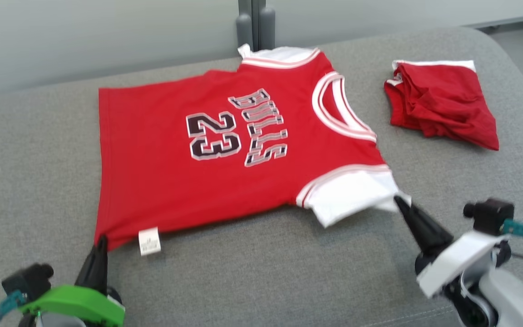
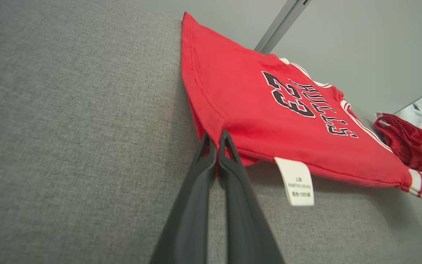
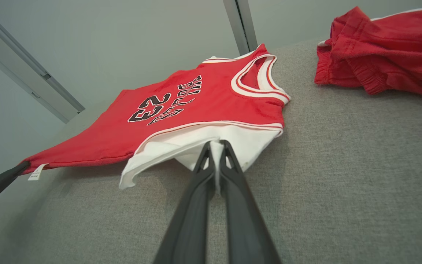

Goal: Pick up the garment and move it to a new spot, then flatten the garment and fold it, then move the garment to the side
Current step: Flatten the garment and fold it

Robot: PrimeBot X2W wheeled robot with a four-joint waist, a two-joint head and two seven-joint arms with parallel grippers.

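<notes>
A red jersey with "BULLS 23" on it lies spread flat on the grey cushion, neck toward the right. My left gripper is shut on its near-left hem corner; the left wrist view shows the red hem pinched at the closed gripper's tips, beside a white care label. My right gripper is shut on the near white sleeve, with white cloth caught between the closed fingers. The left gripper's finger also shows in the right wrist view.
A bundle of red shorts with a white band lies on the cushion to the right of the jersey, apart from it. A pale wall and a dark post stand behind. The cushion's far-right corner curves away.
</notes>
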